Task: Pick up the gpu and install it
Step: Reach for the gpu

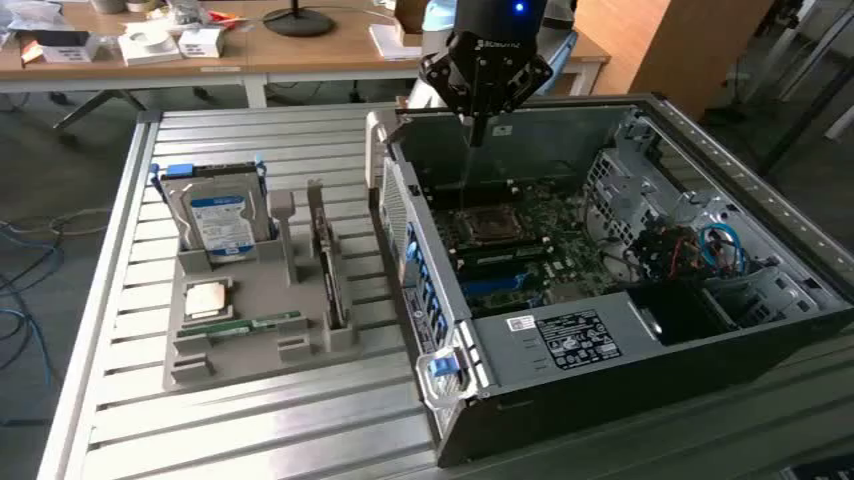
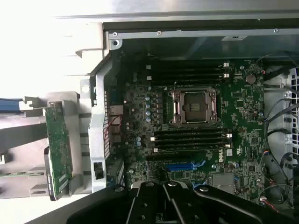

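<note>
The gpu (image 1: 328, 268), a thin green card, stands on edge in a slot of the grey holder tray (image 1: 200, 365) on the exterior view's left of the computer case. In the wrist view the gpu (image 2: 58, 149) shows as a green board beside the case wall. My gripper (image 1: 473, 140) hangs over the far end of the open case, above the motherboard (image 1: 534, 250), well apart from the gpu. Its black fingers (image 2: 154, 205) are shut together with nothing between them. A blue slot (image 2: 184, 165) lies on the motherboard just beyond the fingers, below the bare processor socket (image 2: 194, 106).
The tray also holds a silver hard drive (image 1: 220, 222) with a blue label, a narrow memory stick (image 1: 243, 325) and a small square chip (image 1: 207, 297). The open case (image 1: 587, 345) has high metal walls and cables (image 1: 707, 250) at the exterior view's right. A desk (image 1: 307, 50) stands behind.
</note>
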`<move>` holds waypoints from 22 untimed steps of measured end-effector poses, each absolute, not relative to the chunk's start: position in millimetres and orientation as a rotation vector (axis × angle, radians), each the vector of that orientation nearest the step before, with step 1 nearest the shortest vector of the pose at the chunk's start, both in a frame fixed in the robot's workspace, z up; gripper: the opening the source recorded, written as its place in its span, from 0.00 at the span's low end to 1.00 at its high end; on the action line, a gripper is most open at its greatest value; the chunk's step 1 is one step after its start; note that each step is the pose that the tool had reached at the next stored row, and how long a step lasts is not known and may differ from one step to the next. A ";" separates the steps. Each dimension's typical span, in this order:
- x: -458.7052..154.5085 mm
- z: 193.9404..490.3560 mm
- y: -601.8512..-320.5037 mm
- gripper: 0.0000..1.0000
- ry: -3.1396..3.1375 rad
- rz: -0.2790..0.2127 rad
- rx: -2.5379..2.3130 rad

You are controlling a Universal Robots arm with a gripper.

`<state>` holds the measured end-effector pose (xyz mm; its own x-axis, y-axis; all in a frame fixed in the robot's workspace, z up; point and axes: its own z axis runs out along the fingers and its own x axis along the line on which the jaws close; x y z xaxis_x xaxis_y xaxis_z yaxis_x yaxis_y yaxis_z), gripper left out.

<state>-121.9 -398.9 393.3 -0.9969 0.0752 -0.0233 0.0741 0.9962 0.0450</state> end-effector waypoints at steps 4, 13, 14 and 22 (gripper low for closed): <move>-121.9 393.3 -398.8 0.11 3.114 0.069 0.117; -122.0 393.3 -398.8 0.11 3.114 0.069 0.117; -122.7 393.2 -398.8 0.11 3.114 0.069 0.117; -141.5 392.9 -398.6 0.11 3.114 0.069 0.117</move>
<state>-141.5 -398.6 392.9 -0.9969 0.0752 -0.0233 0.0742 0.9962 0.0450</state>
